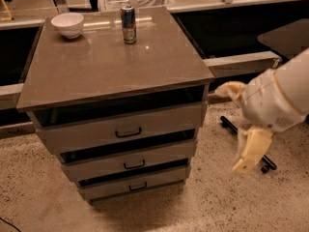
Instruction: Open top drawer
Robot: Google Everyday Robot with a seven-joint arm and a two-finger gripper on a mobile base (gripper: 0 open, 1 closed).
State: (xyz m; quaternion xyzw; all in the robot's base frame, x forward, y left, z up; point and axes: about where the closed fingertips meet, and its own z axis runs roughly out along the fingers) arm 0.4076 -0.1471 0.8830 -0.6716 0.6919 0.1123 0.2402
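The top drawer (96,138) is the widest grey-brown front of three in a low cabinet, with a small black loop handle (128,132) at its middle. Its front sits just under the cabinet top, with a dark gap above it. My gripper (235,128) hangs at the right of the cabinet, level with the drawers and apart from them. Its two cream fingers (251,151) are spread and hold nothing. It is well to the right of the handle.
A white bowl (67,24) and a drink can (128,24) stand on the cabinet top (106,66). Two narrower drawers (130,164) lie below the top one. A black wheeled bar (228,124) lies on the speckled floor under my arm. A low ledge (241,62) runs behind.
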